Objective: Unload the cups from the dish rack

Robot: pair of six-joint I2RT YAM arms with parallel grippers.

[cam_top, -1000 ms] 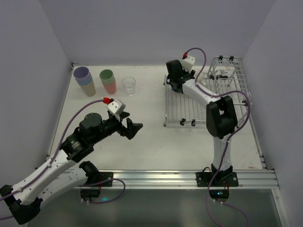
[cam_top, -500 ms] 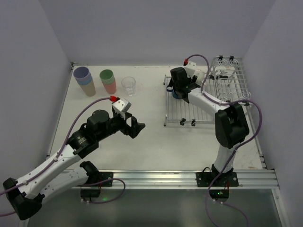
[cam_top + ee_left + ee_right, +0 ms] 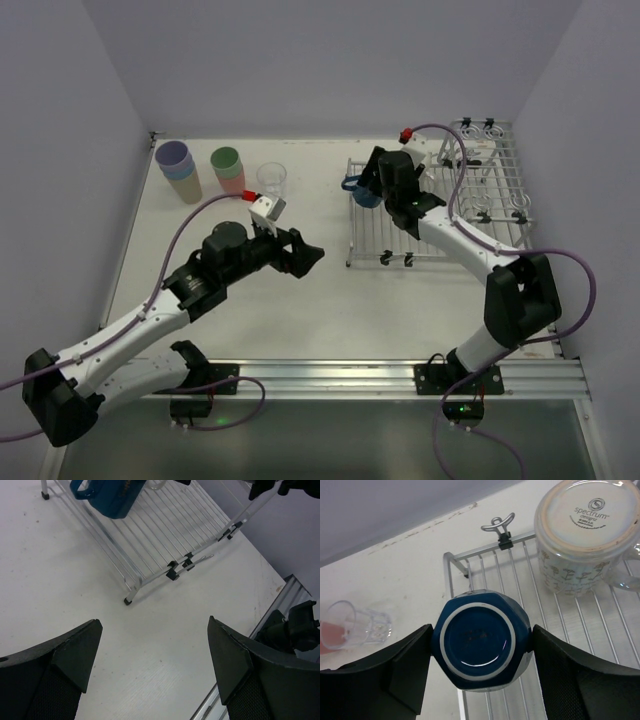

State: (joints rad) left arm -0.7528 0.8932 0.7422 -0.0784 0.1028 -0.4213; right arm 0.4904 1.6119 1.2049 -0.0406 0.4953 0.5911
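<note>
Well left of the rack (image 3: 400,235), a lavender stack (image 3: 178,170) and a green stack (image 3: 229,170) of tumblers stand upright, with the glass (image 3: 271,181) next along, nearer the rack. The left gripper (image 3: 155,650) hovers over the table (image 3: 300,310) just off the rack's near left corner, fingers spread wide, nothing between them. At the rack's far left edge the right gripper (image 3: 482,640) pinches the blue mug (image 3: 362,192) by its sides, base up, handle poking left. Right of it, on the rack's wires, the white mug (image 3: 580,535) sits upside down.
</note>
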